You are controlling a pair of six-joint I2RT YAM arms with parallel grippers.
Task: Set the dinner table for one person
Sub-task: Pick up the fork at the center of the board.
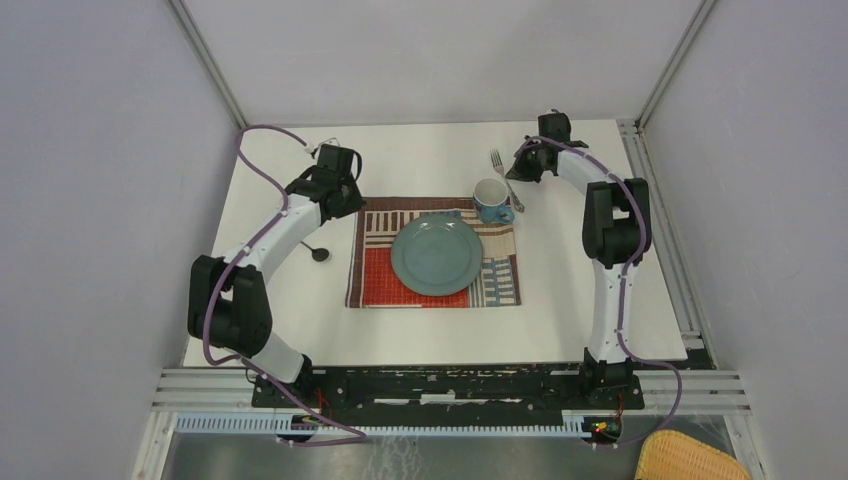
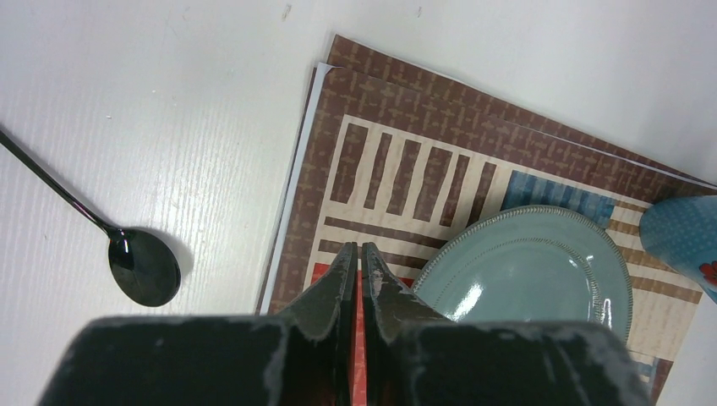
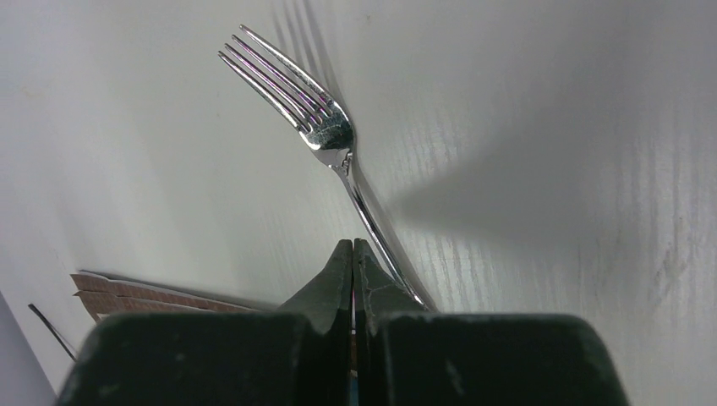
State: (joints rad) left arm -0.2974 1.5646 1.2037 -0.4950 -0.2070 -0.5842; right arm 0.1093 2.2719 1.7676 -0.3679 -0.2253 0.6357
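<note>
The white dinner table (image 1: pixel 420 150) holds a striped patchwork placemat (image 1: pixel 375 275) with a teal plate (image 1: pixel 436 254) on it. A blue mug (image 1: pixel 491 200) stands at the placemat's back right corner. A silver fork (image 1: pixel 505 175) lies on the table just behind the mug. A black spoon (image 1: pixel 318 251) lies on the table left of the placemat. My left gripper (image 1: pixel 345 203) is shut and empty above the placemat's back left corner (image 2: pixel 361 249). My right gripper (image 1: pixel 517 171) is shut and empty just right of the fork's handle (image 3: pixel 353 245).
Metal rails (image 1: pixel 660 215) edge the table's right side and grey walls close in left, back and right. A yellow woven basket (image 1: pixel 690 455) sits below the table's front right corner. In the left wrist view the spoon (image 2: pixel 144 266), plate (image 2: pixel 528 271) and mug (image 2: pixel 681 241) show.
</note>
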